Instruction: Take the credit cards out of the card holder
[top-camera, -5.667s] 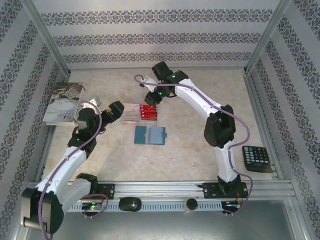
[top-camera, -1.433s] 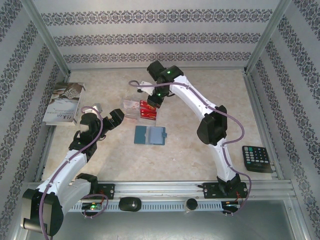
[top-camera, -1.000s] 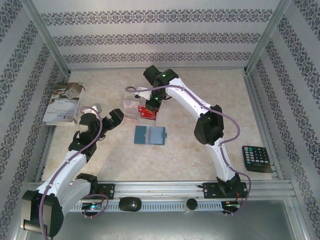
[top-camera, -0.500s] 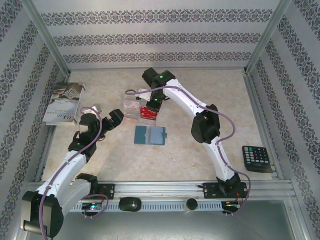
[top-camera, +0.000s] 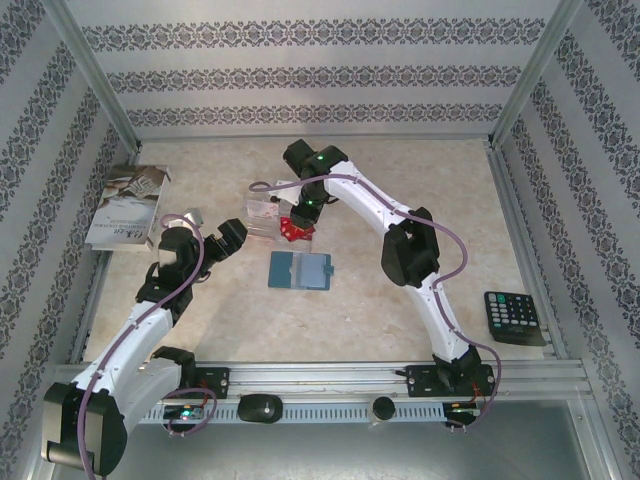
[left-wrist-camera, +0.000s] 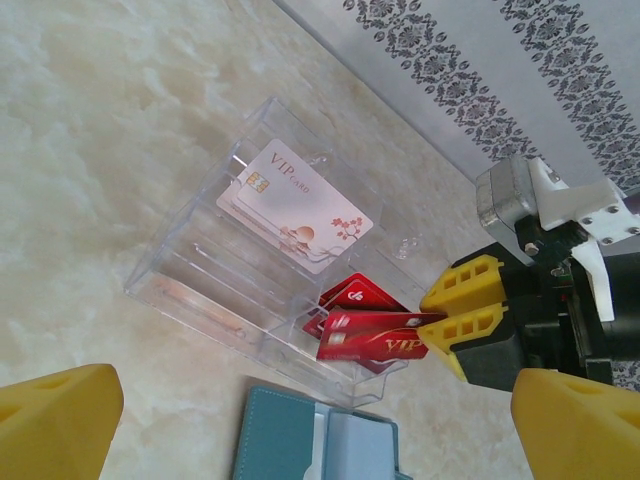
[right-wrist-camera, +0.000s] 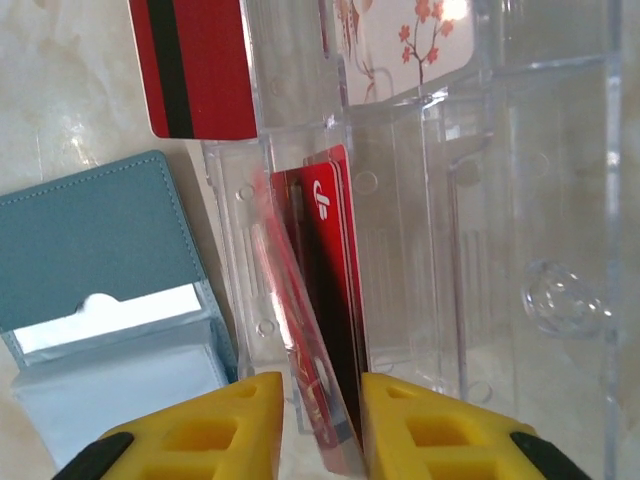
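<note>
I see the card holder (top-camera: 300, 270) on the desk (top-camera: 340, 325) just before the tray (left-wrist-camera: 172, 272), credit cards (left-wrist-camera: 300, 205) inside that tray.

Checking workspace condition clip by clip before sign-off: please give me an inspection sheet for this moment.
Surface: beige marbled table; no spills seen.
Job's things: card holder lies open and flat; red credit cards sit at one end of the clear tray, with a white VIP card further in.
Clutter: booklet at the left edge; calculator at the right edge.
Grippers: left pincer is open and holds nothing; right pincer is slightly parted at the tray, with a red card tilted between its fingers.
Cables: purple cables run along both arms, with one loop beside the tray.
Surroundings: patterned walls; metal frame.
</note>
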